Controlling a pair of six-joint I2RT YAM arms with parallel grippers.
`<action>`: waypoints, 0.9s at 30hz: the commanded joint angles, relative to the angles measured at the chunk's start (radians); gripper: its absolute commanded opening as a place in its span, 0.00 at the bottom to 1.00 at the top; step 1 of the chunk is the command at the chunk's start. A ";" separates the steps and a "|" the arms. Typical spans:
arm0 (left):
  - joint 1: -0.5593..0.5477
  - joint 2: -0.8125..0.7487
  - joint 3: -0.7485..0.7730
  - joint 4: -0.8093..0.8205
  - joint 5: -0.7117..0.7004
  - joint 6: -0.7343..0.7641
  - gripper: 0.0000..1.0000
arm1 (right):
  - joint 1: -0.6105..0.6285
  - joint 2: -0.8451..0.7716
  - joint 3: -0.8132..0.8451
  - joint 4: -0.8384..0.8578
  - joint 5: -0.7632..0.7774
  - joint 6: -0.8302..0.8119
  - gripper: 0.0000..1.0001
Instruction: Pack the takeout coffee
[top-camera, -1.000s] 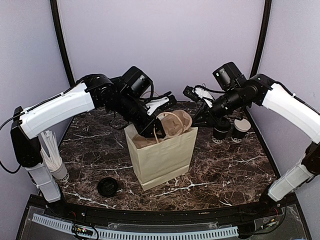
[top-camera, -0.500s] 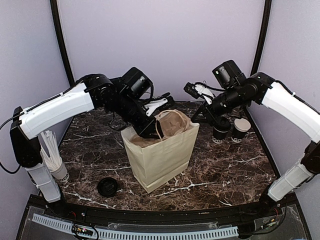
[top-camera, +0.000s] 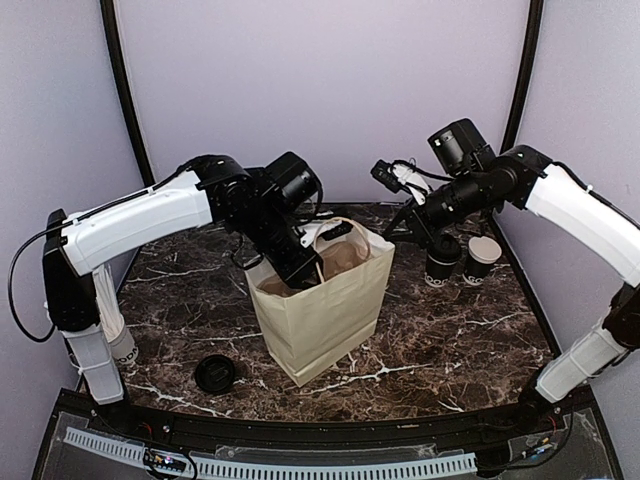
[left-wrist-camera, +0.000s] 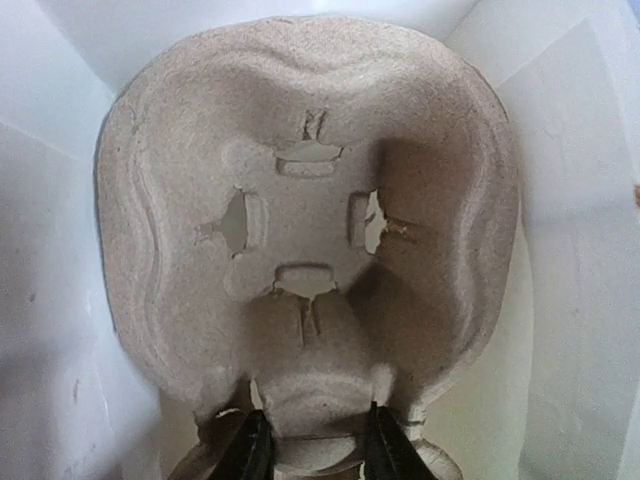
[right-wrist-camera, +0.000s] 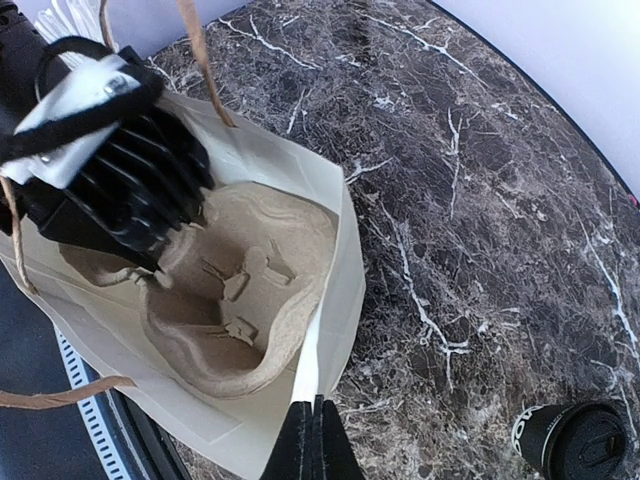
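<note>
The coffee (top-camera: 441, 264) is seen standing upright and lidded on the table (top-camera: 460, 340), to the right of the bag (top-camera: 322, 310) and outside it, partly hidden beneath the right arm. An open cup (top-camera: 482, 258) is set just beside it, on its right. The bag is stood open near the middle of the table, leaning a little. A pulp carrier (left-wrist-camera: 300, 220) is held tilted inside its mouth, with white bag walls seen around it in the left wrist view. The left gripper (left-wrist-camera: 318, 452) is clamped on the carrier's edge, one finger on each side of it. The right gripper (right-wrist-camera: 312, 440) is closed, tips pressed together at the bag's rim; whether paper is pinched between them cannot be told. A loose lid (top-camera: 215, 373) is laid flat on the table, near the front edge, left of the bag and well apart from the coffee.
</note>
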 joint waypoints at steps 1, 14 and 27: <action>-0.006 0.030 0.045 -0.068 -0.029 -0.012 0.13 | -0.011 -0.040 -0.003 0.041 -0.055 0.004 0.00; -0.007 0.110 0.102 -0.075 -0.035 -0.067 0.12 | -0.011 -0.107 -0.021 0.017 -0.188 -0.060 0.00; -0.009 0.100 0.126 -0.100 -0.019 -0.105 0.12 | 0.073 -0.153 0.018 -0.040 -0.305 -0.305 0.69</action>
